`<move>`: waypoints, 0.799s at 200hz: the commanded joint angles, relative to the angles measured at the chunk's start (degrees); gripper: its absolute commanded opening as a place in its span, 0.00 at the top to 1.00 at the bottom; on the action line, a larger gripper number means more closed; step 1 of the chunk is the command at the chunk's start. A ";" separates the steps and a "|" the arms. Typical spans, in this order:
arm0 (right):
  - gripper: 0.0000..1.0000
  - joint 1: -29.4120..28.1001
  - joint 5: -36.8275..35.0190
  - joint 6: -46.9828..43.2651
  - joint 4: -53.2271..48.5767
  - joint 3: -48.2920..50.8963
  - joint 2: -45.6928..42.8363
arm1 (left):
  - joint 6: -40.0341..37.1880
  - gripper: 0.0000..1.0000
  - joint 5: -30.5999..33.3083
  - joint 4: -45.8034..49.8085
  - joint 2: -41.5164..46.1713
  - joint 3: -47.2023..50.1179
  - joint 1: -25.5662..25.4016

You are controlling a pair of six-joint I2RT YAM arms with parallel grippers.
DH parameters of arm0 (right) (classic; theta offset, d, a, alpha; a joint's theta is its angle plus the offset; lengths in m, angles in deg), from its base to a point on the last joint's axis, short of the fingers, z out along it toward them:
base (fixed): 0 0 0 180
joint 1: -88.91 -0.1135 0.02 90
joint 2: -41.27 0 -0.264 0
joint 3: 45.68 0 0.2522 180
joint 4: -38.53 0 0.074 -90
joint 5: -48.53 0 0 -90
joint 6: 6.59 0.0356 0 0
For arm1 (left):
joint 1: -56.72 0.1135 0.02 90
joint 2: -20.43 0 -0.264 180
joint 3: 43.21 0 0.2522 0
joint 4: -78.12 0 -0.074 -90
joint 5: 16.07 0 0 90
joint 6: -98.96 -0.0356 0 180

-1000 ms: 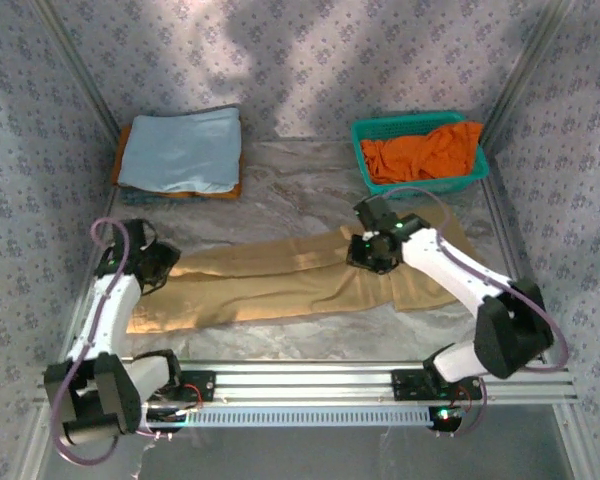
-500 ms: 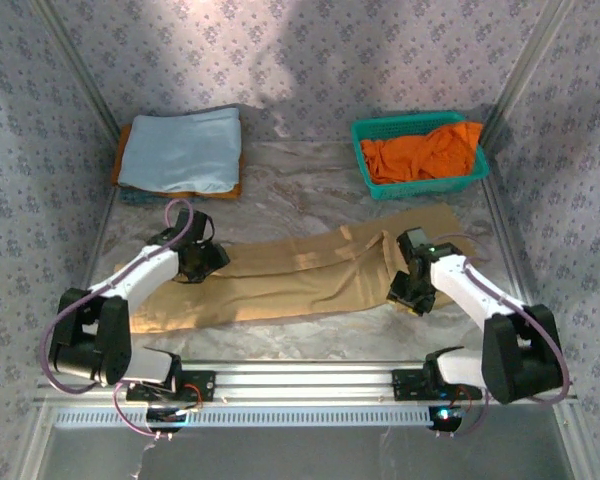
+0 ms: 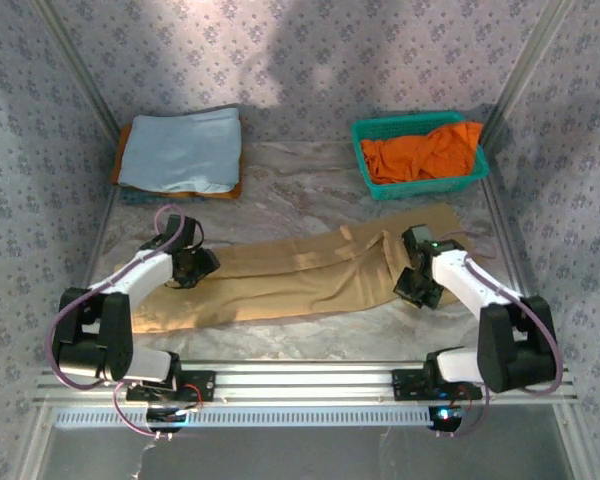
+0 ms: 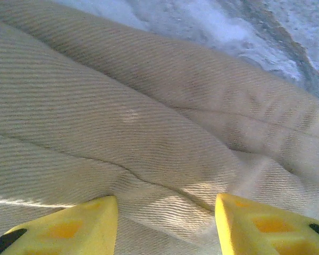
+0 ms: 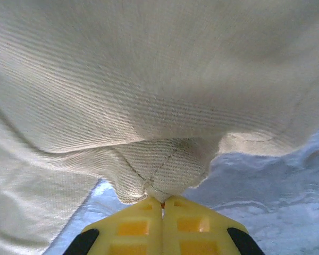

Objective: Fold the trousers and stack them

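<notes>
While one pair of trousers (image 3: pixel 300 275) lies flat, right fingers (image 5: pixel 133 226) pinch its edge, left fingers (image 4: pixel 69 228) parted, empty.

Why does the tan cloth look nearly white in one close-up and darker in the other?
Right wrist view: strong light washes the trousers pale, weave sharp. Left wrist view: they lie shaded, with a bluish cast and small bright flecks. Top external view: soft focus, a bright patch on the back wall.

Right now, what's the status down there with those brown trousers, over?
Copy: right gripper shut on the trousers, pinching an edge. Open left gripper low over a leg. Cloth laid out full length. Nothing blocking; basket and blue cloth far back.
</notes>
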 commanded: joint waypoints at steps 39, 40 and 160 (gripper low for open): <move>1.00 12.86 -5.55 -5.65 -1.98 -18.65 1.54 | -0.21 0.50 -1.49 -2.09 1.27 1.72 0.90; 1.00 13.02 -5.47 -5.65 -1.79 -18.98 1.79 | -0.21 0.50 -1.46 -2.11 1.28 1.71 0.98; 1.00 27.16 1.21 -11.47 6.96 -43.76 24.27 | 0.66 0.52 2.57 -2.96 4.15 3.81 11.53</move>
